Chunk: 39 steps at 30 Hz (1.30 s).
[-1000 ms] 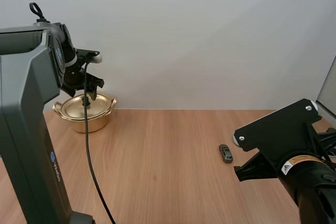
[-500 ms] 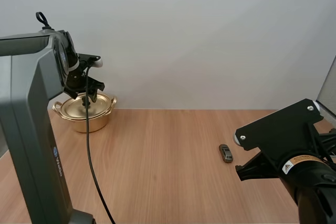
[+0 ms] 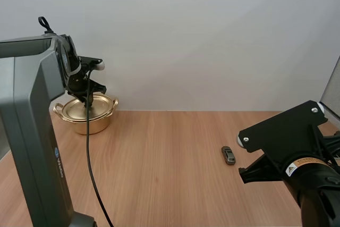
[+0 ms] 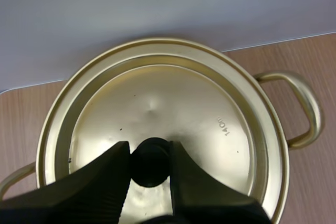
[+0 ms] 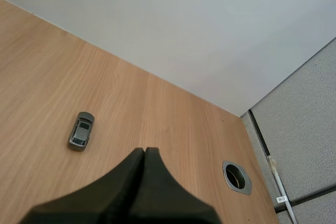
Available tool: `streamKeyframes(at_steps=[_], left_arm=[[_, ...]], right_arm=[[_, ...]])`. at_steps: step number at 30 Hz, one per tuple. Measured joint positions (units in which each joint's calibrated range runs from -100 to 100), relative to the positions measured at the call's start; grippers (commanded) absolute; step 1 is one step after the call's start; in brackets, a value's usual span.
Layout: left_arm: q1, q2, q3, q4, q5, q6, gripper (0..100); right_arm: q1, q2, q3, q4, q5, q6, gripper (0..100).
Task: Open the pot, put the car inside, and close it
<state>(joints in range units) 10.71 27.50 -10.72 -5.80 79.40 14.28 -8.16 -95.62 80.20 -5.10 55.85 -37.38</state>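
Note:
A golden pot [image 3: 87, 118] with its lid [image 4: 173, 98] on stands at the table's far left, against the wall. My left gripper [image 3: 89, 98] hangs straight over it, and its fingers [image 4: 113, 169] pinch the lid's black knob [image 4: 150, 157] from both sides. The lid rests flat on the pot. A small grey toy car [image 3: 228, 155] lies on the wood at the right. My right gripper [image 5: 144, 151] is shut on nothing, its fingers together as one wedge, hovering a little to the near right of the car [image 5: 81, 130]. My right arm [image 3: 289, 150] is at the near right.
The pot's side handle [image 4: 307, 103] sticks out toward the table's middle. A round cable hole [image 5: 236, 177] sits in the table near its right edge, beside a grey partition [image 5: 299, 140]. Bare wood lies between pot and car.
My left gripper has come down a little onto the lid and closed from wide open onto the knob. The right arm and the car have stayed put.

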Motion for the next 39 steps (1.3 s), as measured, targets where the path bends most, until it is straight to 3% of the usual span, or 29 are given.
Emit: streamKeyframes(at_steps=[10, 21, 22, 26, 28, 30, 34, 39], left_arm=[[0.2, -4.0, -6.6, -2.5, 8.0, 0.0, 0], [5.0, -23.3, -11.6, -18.3, 14.0, 2.2, 0], [5.6, -25.3, -11.6, -19.4, 14.0, 2.2, 0], [8.14, -32.9, -11.6, -23.2, 14.2, 3.7, 0], [9.31, -36.8, -11.6, -24.8, 14.8, 4.5, 0], [10.45, -39.9, -11.6, -26.1, 17.4, 5.5, 0], [11.9, -44.7, -11.6, -28.7, 20.6, 5.6, 0], [11.99, -48.6, -11.6, -31.4, 20.6, 5.6, 0]], right_arm=[[0.0, 0.4, 0.0, 1.4, 0.0, -1.0, 0], [0.0, 17.1, -2.7, 4.3, -5.9, -0.7, 0], [0.0, 19.1, -4.1, 5.1, -6.0, -0.7, 8], [0.0, 26.6, -10.4, 10.4, -10.0, -0.7, 61], [0.0, 30.2, -13.4, 12.5, -11.9, -0.7, 81], [0.0, 34.2, -16.6, 14.1, -13.3, -0.7, 87], [0.0, 41.8, -20.9, 16.1, -15.1, -0.7, 87], [0.0, 51.3, -23.3, 20.3, -14.1, -0.7, 87]])
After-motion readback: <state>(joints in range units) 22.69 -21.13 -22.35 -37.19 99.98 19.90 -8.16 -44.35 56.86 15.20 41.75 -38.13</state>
